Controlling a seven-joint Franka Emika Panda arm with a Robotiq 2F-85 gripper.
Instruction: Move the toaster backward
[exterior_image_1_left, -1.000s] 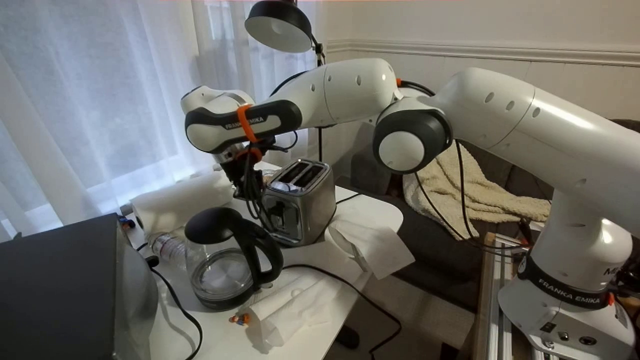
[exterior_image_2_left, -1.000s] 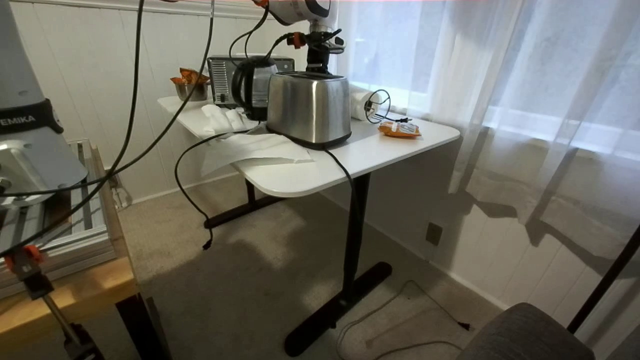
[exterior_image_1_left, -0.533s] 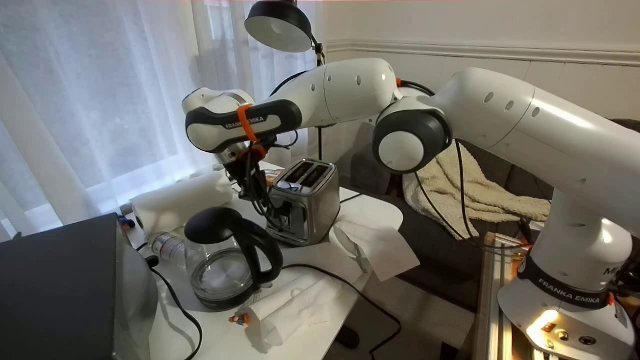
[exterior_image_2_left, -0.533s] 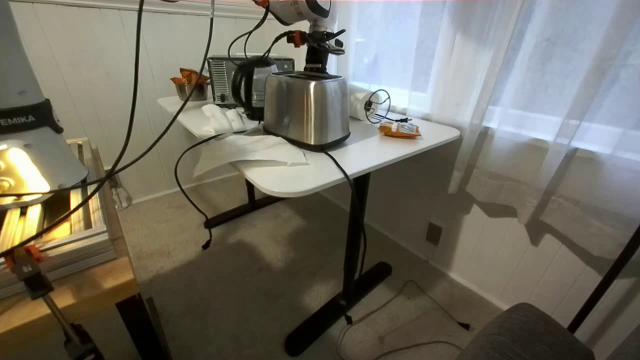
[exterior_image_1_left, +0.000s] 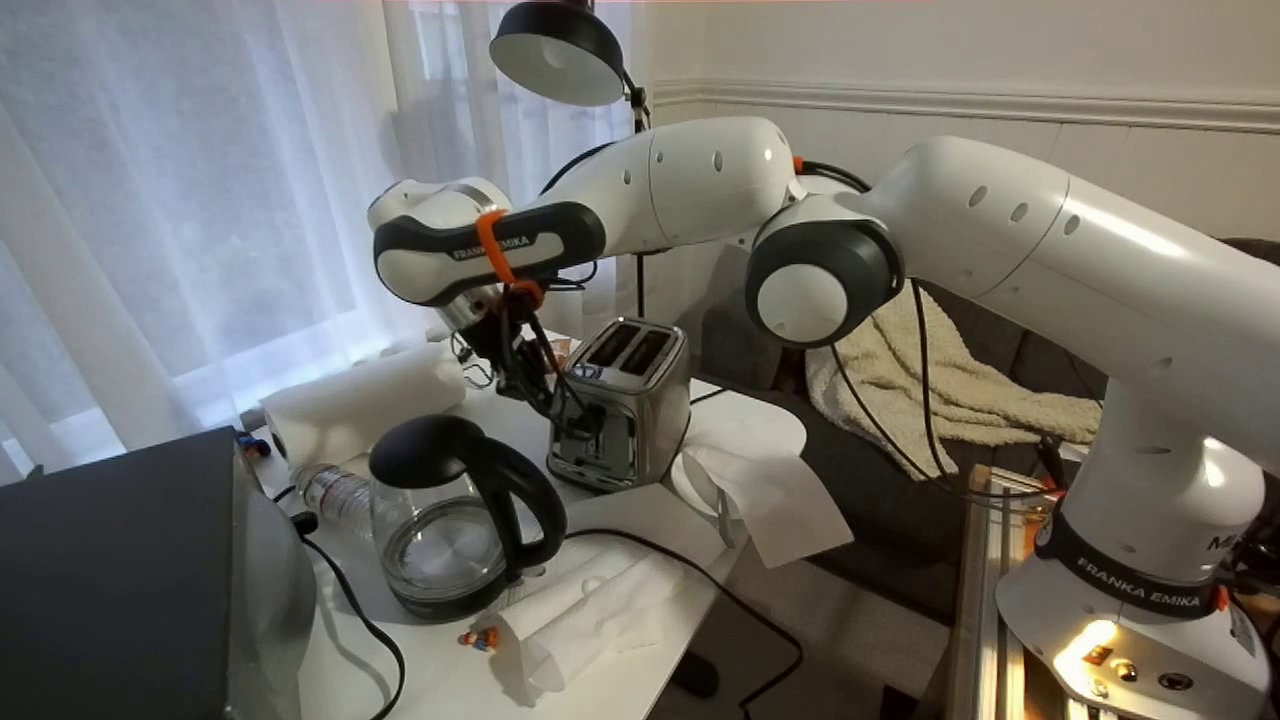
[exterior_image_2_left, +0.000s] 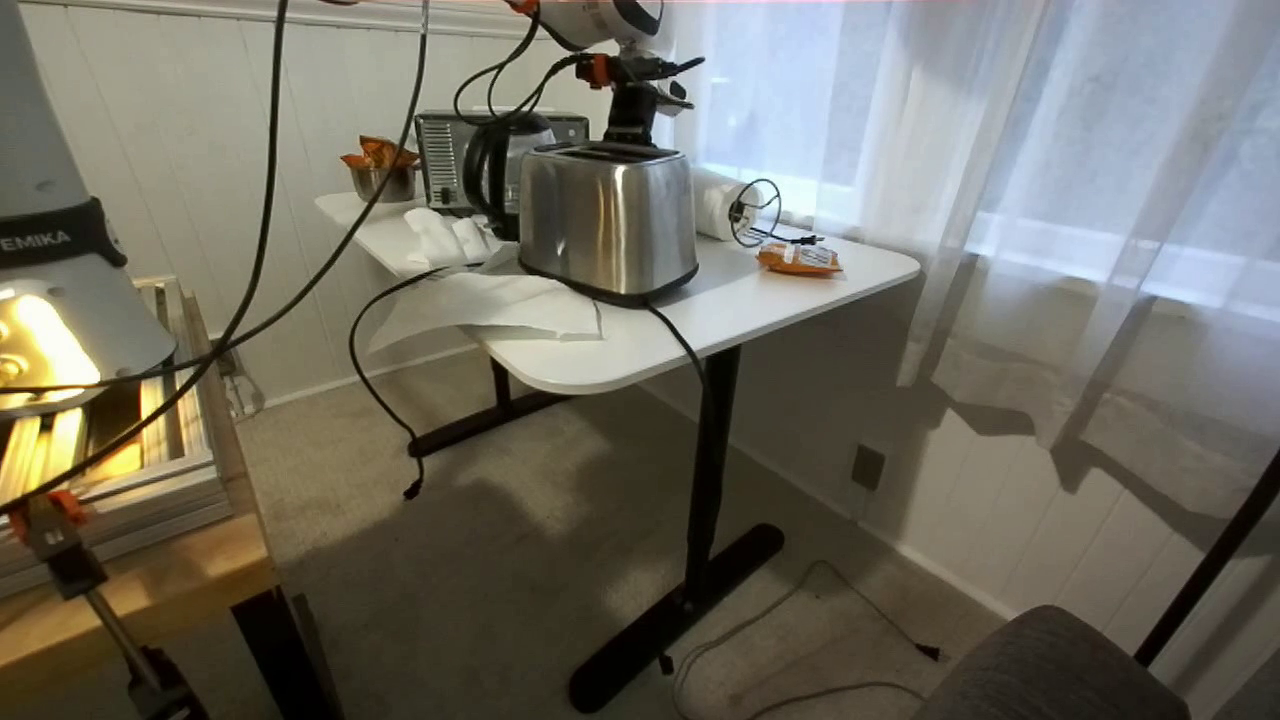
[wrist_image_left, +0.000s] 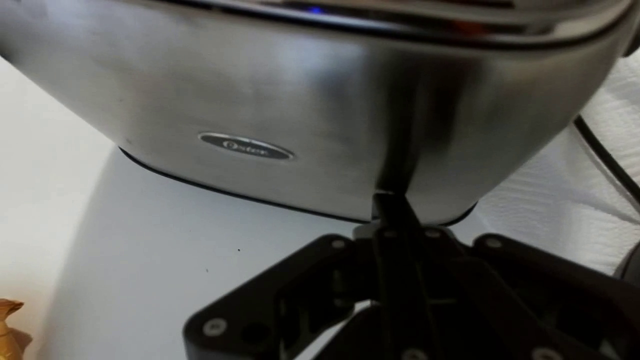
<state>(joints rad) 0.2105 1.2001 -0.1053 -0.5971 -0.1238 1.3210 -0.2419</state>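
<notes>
- Dark-gray boxy appliance (exterior_image_1_left: 115, 570) up front in an exterior view, cut off by the frame.
- Small figurine (exterior_image_1_left: 479, 638) on the white desk (exterior_image_1_left: 750, 415), right beside a rumpled paper towel sheet (exterior_image_1_left: 600, 615).
- Glass carafe (exterior_image_1_left: 445, 545) with black lid and handle, upright. Plastic bottle (exterior_image_1_left: 338, 495) on its side just behind, partly hidden.
- Loose paper sheet (exterior_image_1_left: 785, 505) hanging over the desk edge, next to the toaster (exterior_image_1_left: 660, 410). Can't tell if any of it runs under the base.
- The toaster stands upright, slots up, between the carafe and the desk's rounded end; visible in both exterior views. Well apart from the carafe.
- Gripper (wrist_image_left: 391, 200) closed, fingers together, tips low against the toaster's badged side. Looks like contact in the wrist view.
- Paper towel roll (exterior_image_1_left: 365, 405) lying near the curtain (exterior_image_1_left: 200, 200); orange packet (exterior_image_2_left: 800, 260) near its end.
- Robot arm (exterior_image_1_left: 700, 190) arches above the desk.
- Behind: black lamp (exterior_image_1_left: 560, 50), cream blanket (exterior_image_1_left: 950, 400).
</notes>
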